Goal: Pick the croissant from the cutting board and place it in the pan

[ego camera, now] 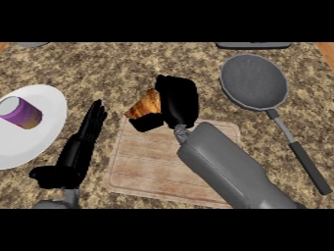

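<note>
The right hand is curling round the croissant, fingers over its far side and thumb under its near end, so it is gripping the pastry. The croissant is sitting at the far left corner of the cutting board, partly past the board's far edge; whether it is touching the wood or lifted off it cannot be told from this view. The pan is lying to the right of the board and farther away, its handle running down along the board's right side. The left hand is resting just left of the board, fingers straight and holding nothing. Left of that hand, well away from the board, a white plate is carrying a purple cup.

The step in hand looks like the lift and carry. To do it well, the hand should be raising the croissant straight up until it clears the board, then travelling right toward the pan's round bowl, staying above the rim, and releasing only when it is low over the middle, away from the handle.
</note>
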`<control>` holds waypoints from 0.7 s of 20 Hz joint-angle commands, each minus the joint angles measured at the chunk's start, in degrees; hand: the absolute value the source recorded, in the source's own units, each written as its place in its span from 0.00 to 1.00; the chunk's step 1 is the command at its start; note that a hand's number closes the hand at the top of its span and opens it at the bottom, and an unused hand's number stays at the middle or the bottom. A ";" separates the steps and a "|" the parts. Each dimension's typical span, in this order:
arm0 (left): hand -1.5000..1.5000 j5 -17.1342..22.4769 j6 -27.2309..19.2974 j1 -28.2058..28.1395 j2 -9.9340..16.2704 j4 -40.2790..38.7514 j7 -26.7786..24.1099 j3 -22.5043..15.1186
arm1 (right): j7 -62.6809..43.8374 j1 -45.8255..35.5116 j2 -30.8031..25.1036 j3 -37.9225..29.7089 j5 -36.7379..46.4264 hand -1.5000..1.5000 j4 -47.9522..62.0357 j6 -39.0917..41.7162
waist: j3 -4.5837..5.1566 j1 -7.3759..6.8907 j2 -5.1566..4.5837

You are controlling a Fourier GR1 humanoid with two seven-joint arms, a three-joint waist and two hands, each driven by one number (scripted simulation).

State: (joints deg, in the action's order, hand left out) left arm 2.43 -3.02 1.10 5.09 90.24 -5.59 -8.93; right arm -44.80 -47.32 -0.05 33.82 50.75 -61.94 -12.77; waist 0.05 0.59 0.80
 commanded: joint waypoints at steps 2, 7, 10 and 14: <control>0.50 -1.11 -0.22 -3.15 -0.53 2.80 -0.18 -1.89 | -10.90 0.14 0.04 0.00 7.03 1.00 -7.98 -6.22 | -0.05 -0.57 -0.41; 0.50 -1.52 -1.46 0.83 -1.07 0.09 0.17 0.18 | -13.29 6.75 -0.85 -3.41 9.52 1.00 -15.40 -7.91 | -0.05 -0.16 -0.67; 0.50 -2.07 -0.83 -1.26 -1.32 0.40 -0.17 -1.35 | -10.98 7.67 -3.92 -9.35 7.29 1.00 -18.31 -7.67 | -0.06 -0.34 -0.72; 0.50 -0.35 0.87 -3.51 -0.22 5.05 1.07 -1.10 | -4.15 7.86 -6.05 -16.72 4.92 1.00 -12.33 -13.89 | -0.07 -1.15 -0.91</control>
State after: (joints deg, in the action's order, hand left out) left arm 1.34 -3.20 -0.42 4.38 93.33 -4.52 -9.97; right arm -52.28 -39.79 -4.09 23.05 56.88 -77.44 -21.67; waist -0.02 0.01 0.10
